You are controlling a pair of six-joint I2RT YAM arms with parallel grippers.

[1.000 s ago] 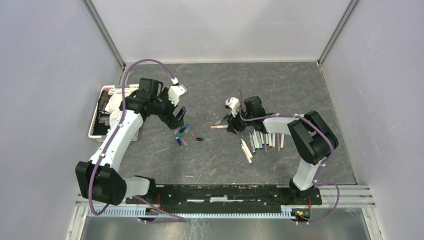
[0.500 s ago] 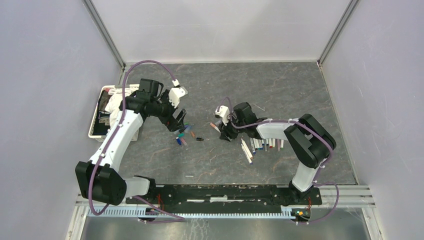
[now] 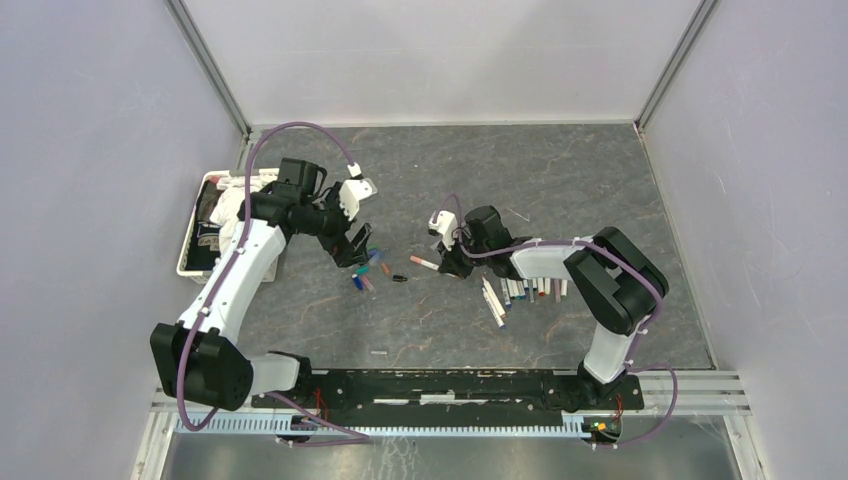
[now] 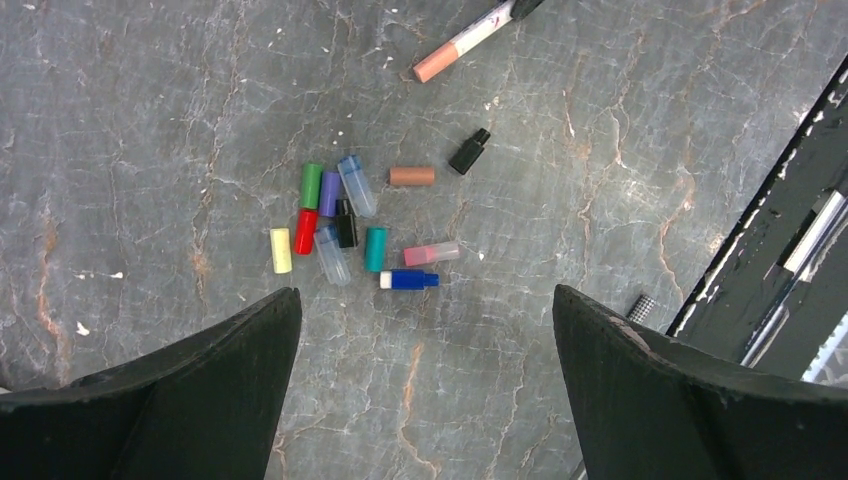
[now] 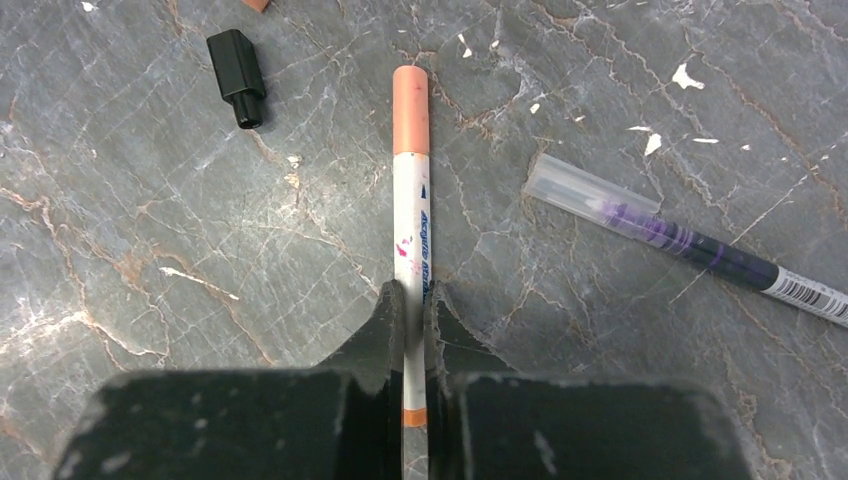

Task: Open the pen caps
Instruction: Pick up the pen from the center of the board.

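Right gripper (image 5: 415, 300) is clamping an orange-capped pen (image 5: 410, 210) near the pen caps (image 4: 345, 225). Left gripper (image 4: 425, 292) is hovering open above them.

Cap cluster (image 4: 340, 225) beneath left end effector (image 4: 425, 300), open gap before black cap (image 4: 469, 151)

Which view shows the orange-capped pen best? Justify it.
Right wrist: the orange-capped pen lies large, cap on, barrel pinched by the right tool. Top external shows a tiny sliver; left wrist catches its capped end at the top edge.
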